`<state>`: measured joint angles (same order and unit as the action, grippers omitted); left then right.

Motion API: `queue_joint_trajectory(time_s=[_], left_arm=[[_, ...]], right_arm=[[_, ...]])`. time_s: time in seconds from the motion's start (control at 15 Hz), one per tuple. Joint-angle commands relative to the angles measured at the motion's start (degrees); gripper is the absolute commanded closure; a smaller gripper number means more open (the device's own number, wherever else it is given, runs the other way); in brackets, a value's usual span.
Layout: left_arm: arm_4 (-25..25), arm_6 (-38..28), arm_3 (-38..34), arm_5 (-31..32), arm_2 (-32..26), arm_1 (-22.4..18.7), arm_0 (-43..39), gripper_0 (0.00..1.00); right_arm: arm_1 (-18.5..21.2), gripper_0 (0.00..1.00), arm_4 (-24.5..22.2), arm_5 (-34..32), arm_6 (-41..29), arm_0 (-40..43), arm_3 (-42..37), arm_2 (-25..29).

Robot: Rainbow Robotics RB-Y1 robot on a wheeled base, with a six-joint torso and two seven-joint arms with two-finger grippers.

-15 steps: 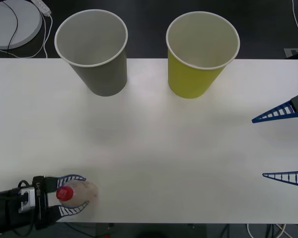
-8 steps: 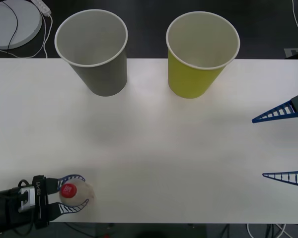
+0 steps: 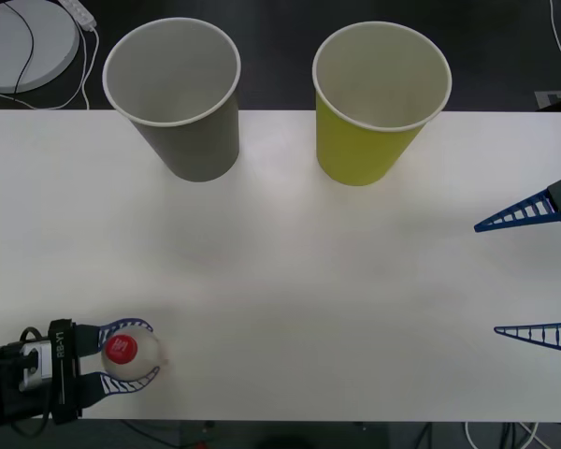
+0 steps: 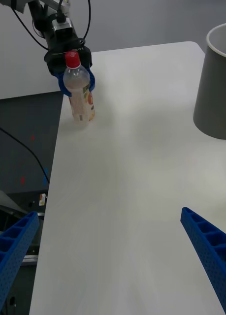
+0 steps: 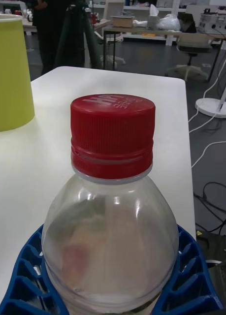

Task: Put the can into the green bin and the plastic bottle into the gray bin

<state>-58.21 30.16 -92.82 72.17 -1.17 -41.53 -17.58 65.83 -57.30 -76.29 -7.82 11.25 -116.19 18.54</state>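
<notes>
The plastic bottle [image 3: 128, 354], clear with a red cap, stands upright at the table's near left edge, and my left gripper [image 3: 151, 350] is shut around its body. The right wrist view shows the bottle [image 4: 80, 96] with the left gripper [image 4: 75, 81] clasping it below the shoulder. In the left wrist view the bottle [image 5: 112, 226] sits between blue fingers [image 5: 25, 275]. The gray bin [image 3: 175, 95] stands at the back left and the green bin [image 3: 381, 99] at the back right. My right gripper [image 3: 487, 279] hovers open at the right edge. The can is out of view.
The white table [image 3: 290, 281] is bare between the bins and the grippers. A round white base with cables [image 3: 23, 42] lies on the floor beyond the back left corner. The gray bin [image 4: 217, 83] shows across the table in the right wrist view.
The bottle has gone from leaning over in the left gripper to upright, cap toward the camera. The left gripper with it has shifted slightly left. The right arm has not moved.
</notes>
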Motion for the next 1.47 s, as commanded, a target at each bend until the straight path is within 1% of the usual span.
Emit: queue_joint_trajectory(time_s=[0.07,0.33,0.6,0.73,0.93,1.2,1.33,1.47], left_arm=[[0.1,-1.5,-2.9,-0.6,-2.0,-0.6,-1.8,1.00],[1.6,-4.0,-5.0,-2.7,-4.2,-0.6,-3.3,1.00],[3.9,-4.9,-5.7,-9.5,-5.1,-0.7,-3.8,1.00],[4.3,-5.9,-6.5,-12.6,-6.7,-0.7,-4.3,1.00],[4.4,-9.2,-7.3,-14.1,-9.1,-0.8,-4.8,1.00],[1.3,-15.7,-11.0,-15.9,-13.8,-0.9,-6.2,1.00],[-1.5,-19.4,-14.0,-19.1,-15.1,-1.0,-7.3,1.00],[-2.6,-22.8,-16.1,-21.5,-15.4,-1.9,-7.9,1.00]], right_arm=[[0.0,0.00,0.0,0.0,0.0,0.0,0.0,0.0],[0.0,0.00,0.0,0.0,0.0,0.0,0.0,0.0],[0.0,0.00,0.0,0.0,0.0,0.0,0.0,0.0],[0.0,0.00,0.0,0.0,0.0,0.0,0.0,0.0],[0.0,0.00,0.0,0.0,0.0,0.0,0.0,0.0],[0.0,0.00,0.0,0.0,0.0,0.0,0.0,0.0],[0.0,0.00,0.0,0.0,0.0,0.0,0.0,0.0],[0.0,0.00,0.0,0.0,0.0,0.0,0.0,0.0]])
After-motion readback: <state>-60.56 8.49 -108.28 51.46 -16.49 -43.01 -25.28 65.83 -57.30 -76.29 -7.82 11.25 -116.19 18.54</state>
